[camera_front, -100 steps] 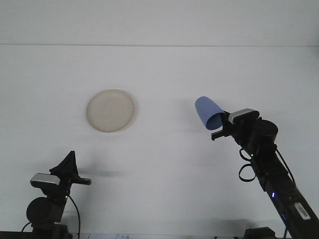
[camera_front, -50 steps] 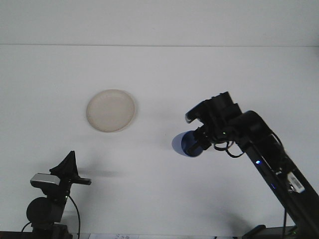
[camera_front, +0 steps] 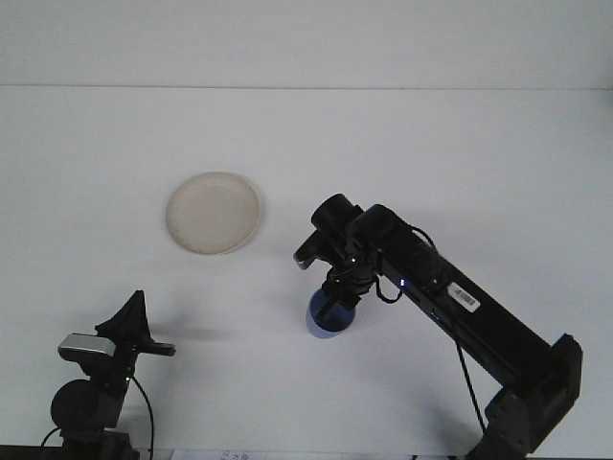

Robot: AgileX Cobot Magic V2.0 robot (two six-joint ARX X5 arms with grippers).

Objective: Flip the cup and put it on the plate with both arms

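Swinging across from the right side of the table, the right arm had carried the blue cup (camera_front: 329, 317) leftward and downward over the last second: a second earlier it was held high and tilted out to the right, half a second earlier it lay sideways in mid-air, and at this moment it sat low near the middle of the white table (camera_front: 479, 144), mouth apparently upward, directly beneath the wrist. That suggested the flip was largely done and the cup was being set down in the centre, probably so the other arm could take it. The right gripper (camera_front: 335, 299) pointed straight down into or onto the cup, its fingers closed on the rim as far as could be judged, though the wrist hid most of the contact; whether the cup's base already touched the table could not be told. The left gripper (camera_front: 129, 321) rested at the lower left, unmoved across all three frames, its fingers drawn together to a point and holding nothing. The plate (camera_front: 213, 213) lay empty, up and to the left, well apart from the cup, so placing was still to come.
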